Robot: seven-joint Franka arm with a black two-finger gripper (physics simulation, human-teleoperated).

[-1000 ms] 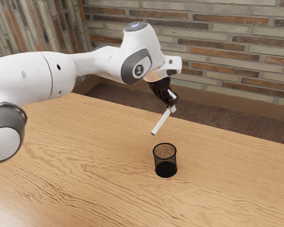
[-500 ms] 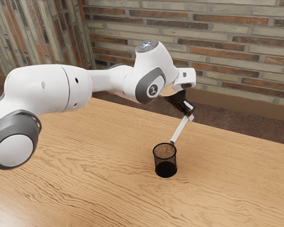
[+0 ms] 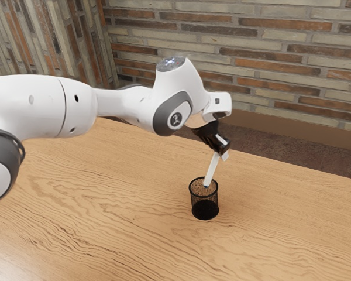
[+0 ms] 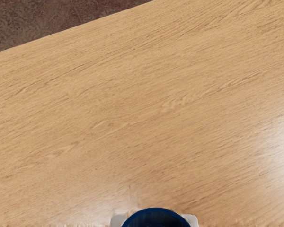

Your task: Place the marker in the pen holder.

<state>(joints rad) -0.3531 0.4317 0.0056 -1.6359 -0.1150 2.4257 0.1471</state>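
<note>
While holding the white marker (image 3: 211, 170) clenched by its upper end between the fingers (image 3: 222, 154), hangs just right of the frame's centre, over the counter (image 3: 105, 193). Has the marker's long axis running steeply down from the fingers toward the frame's lower left, tip lined up with the mouth of the upright pen holder (image 3: 205, 202). Cannot tell the tip's depth against the rim. Probably needs lowering along that slant, or tilting nearer upright first; leaning so, could catch the rim and push the holder over.
</note>
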